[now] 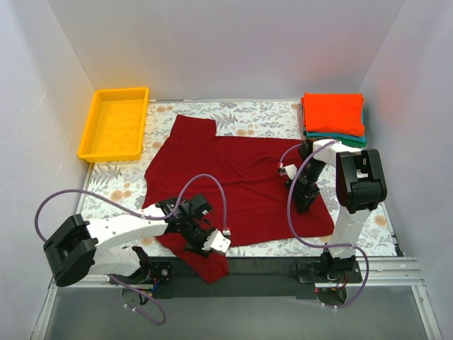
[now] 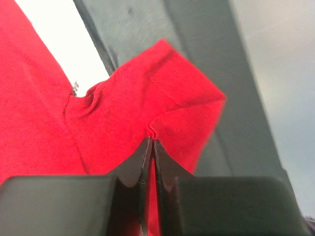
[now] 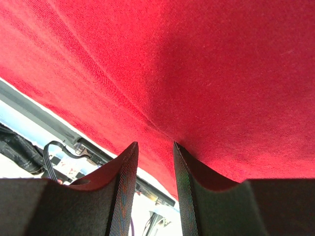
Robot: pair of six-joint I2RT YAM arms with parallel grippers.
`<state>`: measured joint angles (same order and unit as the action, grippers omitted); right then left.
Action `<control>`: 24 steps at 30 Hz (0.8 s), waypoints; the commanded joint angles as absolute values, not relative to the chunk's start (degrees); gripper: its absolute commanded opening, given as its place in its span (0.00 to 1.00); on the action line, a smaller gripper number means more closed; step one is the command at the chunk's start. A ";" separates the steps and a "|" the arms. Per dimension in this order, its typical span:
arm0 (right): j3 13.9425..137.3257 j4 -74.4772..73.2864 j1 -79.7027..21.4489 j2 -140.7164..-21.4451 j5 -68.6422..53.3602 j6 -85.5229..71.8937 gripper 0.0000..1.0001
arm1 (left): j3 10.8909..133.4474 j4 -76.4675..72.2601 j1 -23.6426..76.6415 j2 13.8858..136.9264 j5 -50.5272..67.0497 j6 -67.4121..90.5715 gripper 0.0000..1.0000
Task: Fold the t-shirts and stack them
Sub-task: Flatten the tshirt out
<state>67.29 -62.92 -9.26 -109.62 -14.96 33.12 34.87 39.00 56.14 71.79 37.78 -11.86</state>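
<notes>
Can count two of the three as done: see the orange-red t-shirt point(image 1: 334, 112) folded flat on top of the folded teal t-shirt point(image 1: 354, 139), at the far right corner of the floral cloth point(image 1: 255, 113). Remains to fold the crimson t-shirt point(image 1: 233, 170) and to put it on that pile. Find it in the middle of the cloth, spread open and not doubled over anywhere, with one corner reaching toward the yellow tray point(image 1: 92, 134) at the far left and one sleeve hanging over the near edge. Seems to be only the very start of the first fold. On the left gripper point(image 2: 151, 142), see jaws pressed together on the cloth at that near sleeve, with a small pucker of red at their tips, so holding the shirt. On the right gripper point(image 3: 155, 147), see jaws narrowly apart, low over the right part of the same shirt, with nothing pinched between them as far as visible. Fingertips touching the cloth. Judging from this, about two thirds finished; left to do a full fold of the last shirt, then carrying it across to the pile without disturbing the two already there.
</notes>
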 commanded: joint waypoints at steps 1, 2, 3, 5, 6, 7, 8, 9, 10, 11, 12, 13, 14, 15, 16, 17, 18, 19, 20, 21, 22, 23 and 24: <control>67.76 -52.29 -7.74 -112.15 -8.17 36.39 0.43 | 40.07 49.98 56.60 64.08 41.65 -18.18 0.02; 67.85 -52.38 -7.73 -112.24 -8.09 36.21 0.43 | 40.86 56.71 56.69 63.03 41.92 -23.15 0.01; 68.11 -52.38 -7.73 -112.24 -8.00 36.30 0.43 | 41.39 59.91 56.86 62.32 42.01 -25.38 0.01; 68.47 -52.56 -7.65 -112.41 -8.00 36.12 0.43 | 42.45 68.44 56.95 59.95 41.84 -32.65 0.00; 68.55 -52.56 -7.65 -112.41 -8.00 36.12 0.43 | 42.45 70.64 57.04 58.98 41.57 -35.39 0.00; 68.55 -52.65 -7.56 -112.24 -7.91 36.04 0.43 | 42.45 74.75 57.04 57.76 41.40 -37.77 0.01; 68.55 -52.82 -7.56 -112.24 -7.74 36.04 0.43 | 42.10 76.71 57.04 55.39 40.61 -40.14 0.01; 68.55 -52.82 -7.56 -112.24 -7.65 36.04 0.43 | 41.84 78.56 57.04 53.98 40.26 -45.82 0.10; 68.55 -53.00 -7.56 -112.24 -7.47 36.04 0.43 | 41.49 79.97 57.13 52.49 39.64 -46.23 0.18; 68.55 -52.91 -7.56 -112.15 -7.38 36.04 0.43 | 40.88 79.89 57.30 48.56 38.86 -47.10 0.23; 68.55 -53.08 -7.47 -112.15 -7.38 35.95 0.43 | 40.26 79.89 57.39 46.25 38.59 -49.02 0.26; 68.73 -53.26 -7.56 -112.15 -7.38 36.03 0.43 | 39.73 79.89 57.39 44.14 38.24 -50.35 0.33; 68.90 -53.44 -7.56 -112.06 -7.30 36.04 0.43 | 38.42 79.89 57.48 39.86 37.62 -51.49 0.36; 68.99 -53.52 -7.47 -112.15 -7.29 36.04 0.43 | 38.15 79.89 57.48 38.25 37.44 -53.85 0.37; 68.91 -53.61 -7.47 -112.15 -7.29 36.04 0.43 | 37.97 79.81 57.48 36.67 37.44 -54.57 0.37; 68.99 -53.70 -7.56 -112.06 -7.29 36.04 0.43 | 37.97 79.20 57.48 35.87 37.53 -54.06 0.37; 68.99 -53.79 -7.56 -111.97 -7.29 36.04 0.43 | 38.93 77.62 57.48 36.29 38.05 -50.49 0.37; 68.91 -53.88 -7.47 -111.97 -7.29 35.95 0.43 | 39.89 73.87 57.48 37.60 38.32 -41.14 0.37; 68.91 -53.96 -7.56 -111.89 -7.38 36.03 0.43 | 40.69 71.57 57.48 39.27 38.23 -34.26 0.36; 68.65 -53.96 -7.56 -111.88 -7.56 36.04 0.43 | 42.35 68.85 57.48 41.64 37.45 -27.84 0.33; 68.56 -53.96 -7.56 -111.71 -7.56 36.12 0.43 | 42.89 64.56 57.31 45.92 35.01 -16.98 0.31; 68.38 -53.96 -7.56 -111.62 -7.65 36.12 0.43 | 43.24 62.60 56.87 48.14 33.76 -12.79 0.26; 67.86 -53.96 -7.56 -111.53 -7.56 36.21 0.43 | 43.42 60.40 56.17 49.56 32.71 -8.48 0.25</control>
<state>68.47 -63.26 -8.32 -110.10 -12.05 33.26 41.21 70.59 57.25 44.18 36.32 -28.99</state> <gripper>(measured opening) 0.425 0.266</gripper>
